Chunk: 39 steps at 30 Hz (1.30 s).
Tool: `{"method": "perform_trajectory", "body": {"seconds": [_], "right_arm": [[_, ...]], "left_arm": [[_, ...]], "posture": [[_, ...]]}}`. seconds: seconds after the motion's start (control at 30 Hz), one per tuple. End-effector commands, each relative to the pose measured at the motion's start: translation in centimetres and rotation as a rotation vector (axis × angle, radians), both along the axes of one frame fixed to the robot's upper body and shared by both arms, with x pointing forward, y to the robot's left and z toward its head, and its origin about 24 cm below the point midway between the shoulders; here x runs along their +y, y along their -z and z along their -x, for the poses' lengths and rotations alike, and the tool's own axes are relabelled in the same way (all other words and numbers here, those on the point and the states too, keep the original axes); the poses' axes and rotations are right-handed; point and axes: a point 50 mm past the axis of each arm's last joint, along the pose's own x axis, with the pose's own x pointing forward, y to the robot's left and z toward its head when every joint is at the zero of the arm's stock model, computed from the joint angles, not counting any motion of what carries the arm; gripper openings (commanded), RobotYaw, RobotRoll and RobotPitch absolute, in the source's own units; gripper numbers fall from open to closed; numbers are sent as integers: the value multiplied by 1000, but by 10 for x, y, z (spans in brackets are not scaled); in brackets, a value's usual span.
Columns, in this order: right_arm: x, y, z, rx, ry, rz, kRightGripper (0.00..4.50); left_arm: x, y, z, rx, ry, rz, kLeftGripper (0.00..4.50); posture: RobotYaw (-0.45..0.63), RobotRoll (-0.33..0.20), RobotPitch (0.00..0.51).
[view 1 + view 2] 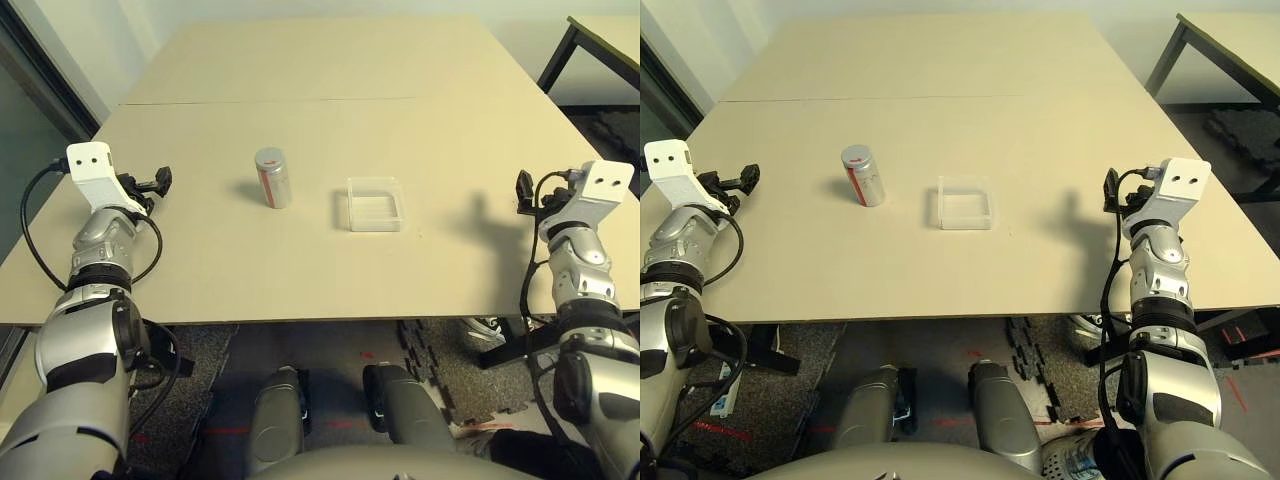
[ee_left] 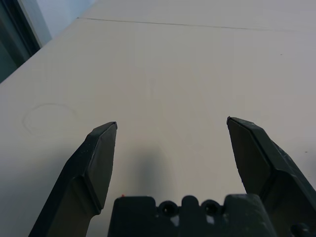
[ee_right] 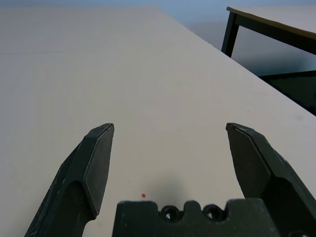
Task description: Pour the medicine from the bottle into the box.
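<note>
My two grippers hang spread on either side of a capped bottle [image 1: 274, 180] and a clear box [image 1: 375, 206] on a pale table [image 1: 300, 280].

At left, my left gripper [image 2: 172, 121] is released, its fingers wide apart with nothing between them, to the left of the bottle. The bottle, silvery with a red-and-white label, stands upright on the table, its round grey cap [image 1: 269, 157] on; its metallic wall hides what it holds. Just to its right, apart from it, the shallow box rests on the table; through its transparent walls I see no contents. At right, well apart from the box, my right gripper [image 3: 170, 123] is likewise released and empty, fingers spread.
</note>
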Motion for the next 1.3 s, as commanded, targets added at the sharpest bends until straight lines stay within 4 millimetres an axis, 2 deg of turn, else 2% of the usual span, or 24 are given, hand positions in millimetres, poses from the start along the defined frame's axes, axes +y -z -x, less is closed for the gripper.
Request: {"method": "perform_trajectory", "body": {"seconds": [0.03,0.23,0.37,0.53,0.63,0.77,0.87,1.03,1.17,1.3], "right_arm": [[0,0,4,-12,12,-21,4500],[-2,-6,2,-22,4,-8,4500],[0,-16,-2,-38,-27,6,4500],[13,-39,-5,-32,-181,20,4500],[29,-46,-1,9,-326,43,4500],[53,-55,9,74,-555,71,4500],[70,-60,16,118,-688,106,4500],[89,-72,17,128,-775,109,4500],[102,-79,17,123,-833,109,4500],[122,-82,25,142,-968,115,4500]], "left_arm": [[6,8,7,51,-7,-34,4470],[-3,7,0,46,30,-31,4470],[-10,-10,-8,5,119,-55,4470],[-30,-28,-14,-20,412,-95,4470],[-47,-31,-11,-13,590,-118,4470],[-80,-34,1,33,848,-144,4470],[-93,-29,11,97,978,-165,4470],[-104,-20,11,139,1025,-161,4470],[-108,-16,3,119,978,-137,4470],[-111,-9,-5,93,922,-111,4470]], "posture": [[-131,0,137],[-134,0,112],[-135,0,100],[-131,0,92],[-125,0,88],[-131,0,92],[-137,0,93],[-148,0,93],[-148,0,93],[-154,0,91]]}}
